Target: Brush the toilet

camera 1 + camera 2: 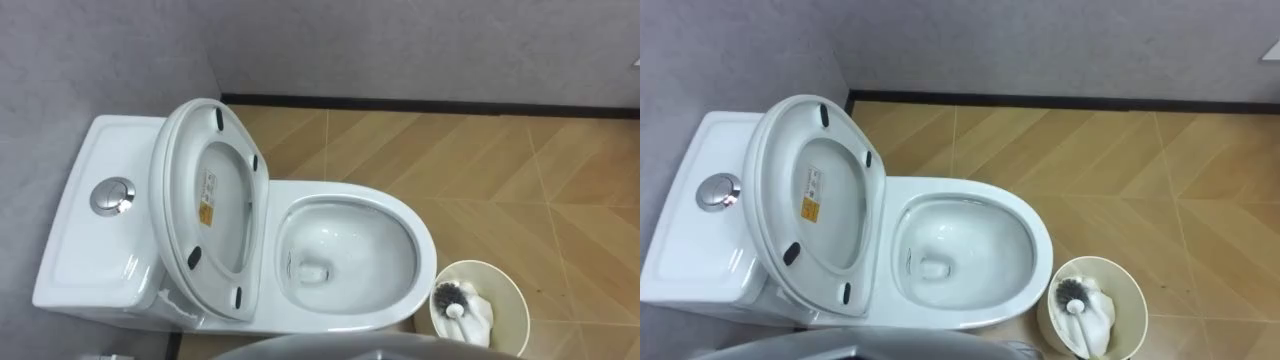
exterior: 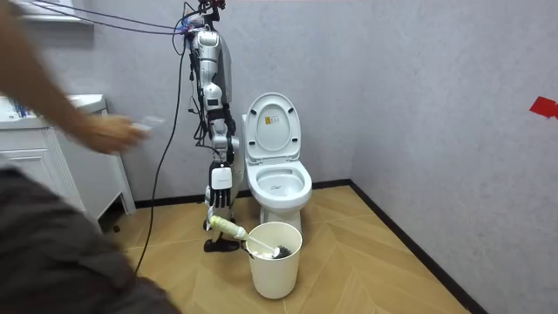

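Toilet brush [image 1: 452,298] inside round bin [image 1: 512,300]

1. The robot is standing just beside the toilet [image 2: 279,183], on the room view's left of it.
2. The seat [image 2: 272,127] is standing upright.
3. The right hand [image 2: 220,199] is hanging low, just above the handle of the brush [image 2: 234,232].
4. The brush's head is lying in the white bin [image 2: 275,272] in front of the toilet.
5. A person's hand [image 2: 109,133] is reaching in from the room view's left.
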Controlling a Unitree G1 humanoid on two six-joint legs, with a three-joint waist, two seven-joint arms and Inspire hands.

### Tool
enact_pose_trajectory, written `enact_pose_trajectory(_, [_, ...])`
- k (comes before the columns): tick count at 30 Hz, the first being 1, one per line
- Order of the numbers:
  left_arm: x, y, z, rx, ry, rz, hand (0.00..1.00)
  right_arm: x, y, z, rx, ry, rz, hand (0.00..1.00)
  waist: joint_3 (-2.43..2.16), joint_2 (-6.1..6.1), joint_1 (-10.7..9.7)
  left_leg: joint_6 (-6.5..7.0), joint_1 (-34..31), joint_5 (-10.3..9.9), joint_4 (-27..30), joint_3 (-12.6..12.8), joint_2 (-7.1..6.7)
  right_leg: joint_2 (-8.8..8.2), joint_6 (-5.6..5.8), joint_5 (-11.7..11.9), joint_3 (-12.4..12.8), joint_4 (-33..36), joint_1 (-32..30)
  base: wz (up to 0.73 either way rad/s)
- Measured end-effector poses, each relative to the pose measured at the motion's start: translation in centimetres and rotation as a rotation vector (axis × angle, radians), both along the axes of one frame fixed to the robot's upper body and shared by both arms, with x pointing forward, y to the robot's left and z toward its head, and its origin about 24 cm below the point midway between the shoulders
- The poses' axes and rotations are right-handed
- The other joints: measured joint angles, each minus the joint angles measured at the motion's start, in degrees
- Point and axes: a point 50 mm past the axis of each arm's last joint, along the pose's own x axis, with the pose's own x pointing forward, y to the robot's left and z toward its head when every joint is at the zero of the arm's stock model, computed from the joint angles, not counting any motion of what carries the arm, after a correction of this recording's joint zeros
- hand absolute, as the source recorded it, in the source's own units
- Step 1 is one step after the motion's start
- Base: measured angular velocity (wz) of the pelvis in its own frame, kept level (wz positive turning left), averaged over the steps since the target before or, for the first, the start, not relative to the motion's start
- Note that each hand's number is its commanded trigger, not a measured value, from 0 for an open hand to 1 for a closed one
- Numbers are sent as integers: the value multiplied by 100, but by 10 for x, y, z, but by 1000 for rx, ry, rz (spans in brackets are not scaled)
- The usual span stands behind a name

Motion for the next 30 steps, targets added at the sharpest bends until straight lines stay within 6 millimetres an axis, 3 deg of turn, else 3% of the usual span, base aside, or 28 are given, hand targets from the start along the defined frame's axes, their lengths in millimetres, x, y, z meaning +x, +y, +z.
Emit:
enact_pose_trajectory(13, [-2, 0, 0, -6, 10, 2, 0, 0, 0, 0, -3, -1, 2, 0, -4, -8, 8, -10, 37, -9, -2, 6, 4, 3, 2, 1, 22, 19, 4, -1])
enact_pose_trajectory(21, [-1, 0, 0, -17, 10, 3, 0, 11, -3, 0, -39, -39, -1, 0, -1, 5, -5, -10, 43, -9, 3, -8, 6, 4, 1, 0, 44, 69, -7, -1])
enact_pose_trajectory(30, [0, 0, 0, -15, -4, -1, 0, 23, -13, 3, -149, -164, -69, 0, -4, 106, 0, -10, 24, -9, 29, 17, 7, -1, 3, -1, 57, 75, -52, -1])
